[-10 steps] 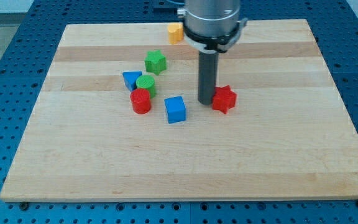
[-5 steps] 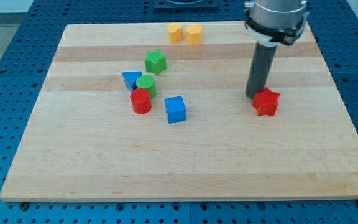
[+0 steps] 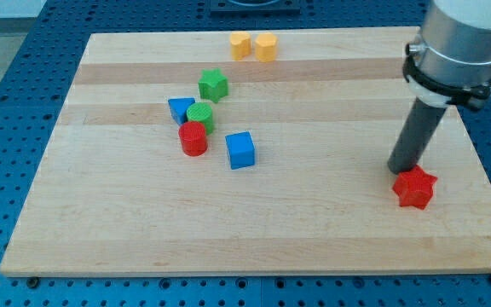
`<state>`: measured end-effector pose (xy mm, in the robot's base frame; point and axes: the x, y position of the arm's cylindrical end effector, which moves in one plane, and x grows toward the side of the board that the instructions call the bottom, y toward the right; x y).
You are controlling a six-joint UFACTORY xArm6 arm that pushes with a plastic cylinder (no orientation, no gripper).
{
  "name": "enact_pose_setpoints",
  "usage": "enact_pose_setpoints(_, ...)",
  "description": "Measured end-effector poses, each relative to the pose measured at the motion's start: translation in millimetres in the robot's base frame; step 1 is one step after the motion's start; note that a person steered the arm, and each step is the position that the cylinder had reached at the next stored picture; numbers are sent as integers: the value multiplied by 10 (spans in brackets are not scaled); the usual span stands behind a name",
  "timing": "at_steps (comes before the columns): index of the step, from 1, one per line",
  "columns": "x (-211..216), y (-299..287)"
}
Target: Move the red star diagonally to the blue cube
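Desk: wooden board, blocks grouped mostly left of centre.

Red star: near the view's bottom right, well apart from the blue cube, which sits near the board's middle.

My tip: dark rod end touching or just beside the star's upper-left side. No claw is fitted, so there is no open or closed state to report.

Other blocks: blue triangular block, green round block and red cylinder clustered just left of the cube; green star above them; two yellow blocks at the view's top.

Step in hand: pushing the star, judged early or off course, as it lies far from the cube.

Next move calls for: bringing the tip round to the star's right side, then pushing it leftward to a spot diagonal to the cube.
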<state>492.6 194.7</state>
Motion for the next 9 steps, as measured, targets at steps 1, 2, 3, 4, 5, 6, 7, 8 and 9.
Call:
enact_pose_setpoints(1,-10,238)
enact_pose_setpoints(2,80,279)
enact_pose_setpoints(3,365,255)
enact_pose_setpoints(4,574,243)
enact_pose_setpoints(5,694,243)
enact_pose_setpoints(6,988,213)
enact_pose_setpoints(7,1255,-58)
enact_pose_setpoints(8,1250,-385)
enact_pose_setpoints(9,1192,-844)
